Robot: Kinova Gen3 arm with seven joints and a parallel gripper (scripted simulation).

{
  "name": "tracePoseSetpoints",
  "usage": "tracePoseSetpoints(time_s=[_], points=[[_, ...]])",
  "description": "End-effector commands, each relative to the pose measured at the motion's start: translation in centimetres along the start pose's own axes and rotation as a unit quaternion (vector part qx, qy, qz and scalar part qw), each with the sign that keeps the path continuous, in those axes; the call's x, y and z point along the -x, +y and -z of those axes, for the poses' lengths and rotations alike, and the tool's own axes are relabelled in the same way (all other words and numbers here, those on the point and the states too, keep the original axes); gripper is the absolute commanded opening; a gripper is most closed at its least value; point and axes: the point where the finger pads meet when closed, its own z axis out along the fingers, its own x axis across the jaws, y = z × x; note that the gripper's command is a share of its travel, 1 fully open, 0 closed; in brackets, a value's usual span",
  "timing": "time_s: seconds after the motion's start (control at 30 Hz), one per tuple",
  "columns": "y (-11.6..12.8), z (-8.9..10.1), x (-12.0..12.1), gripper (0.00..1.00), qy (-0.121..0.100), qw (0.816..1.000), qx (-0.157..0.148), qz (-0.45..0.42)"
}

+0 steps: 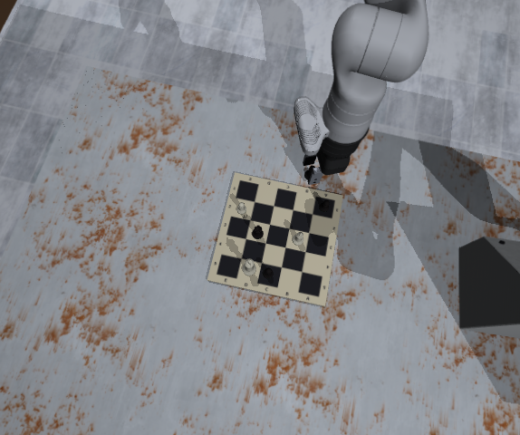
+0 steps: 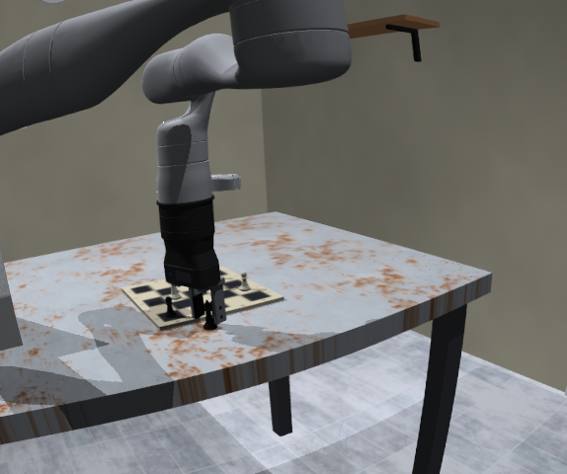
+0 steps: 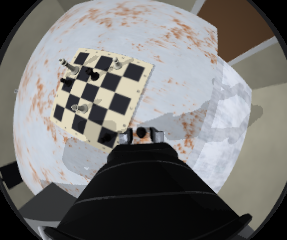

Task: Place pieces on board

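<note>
The checkered board (image 1: 276,236) lies on the rust-stained table. The black bishop (image 2: 209,317) stands upright on the table, just off the board's edge. My gripper (image 2: 206,312) is low over it and open, with one finger on each side of the bishop and the fingertips near the table. In the top view the gripper (image 1: 312,176) is at the board's far edge and hides the bishop. A black piece (image 1: 324,204) stands on the file A corner square nearest the gripper. The wrist view shows the board (image 3: 99,96) ahead of the fingers.
Other pieces stand on the board: white ones (image 1: 241,207) (image 1: 298,236) (image 1: 249,265) and black ones (image 1: 257,230) (image 1: 267,271). The robot's grey base block (image 1: 504,285) stands at the right. The table's front edge (image 2: 253,364) is close to the bishop.
</note>
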Motion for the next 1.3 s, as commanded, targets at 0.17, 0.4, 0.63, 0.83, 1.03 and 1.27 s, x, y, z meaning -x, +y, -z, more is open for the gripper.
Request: tracePoseSetpoints(time_s=[0.17, 0.4, 0.63, 0.83, 1.03, 1.27], points=[[-0.06, 0.07, -0.02, 0.73, 0.0, 1.0, -0.001, 0.0], [-0.06, 0.07, -0.02, 0.73, 0.0, 1.0, -0.001, 0.0], [-0.06, 0.07, -0.02, 0.73, 0.0, 1.0, -0.001, 0.0], [-0.06, 0.07, -0.02, 0.0, 0.0, 1.0, -0.001, 0.0], [-0.06, 0.07, -0.02, 0.0, 0.0, 1.0, -0.001, 0.0], [-0.06, 0.07, -0.02, 0.0, 0.0, 1.0, -0.001, 0.0]])
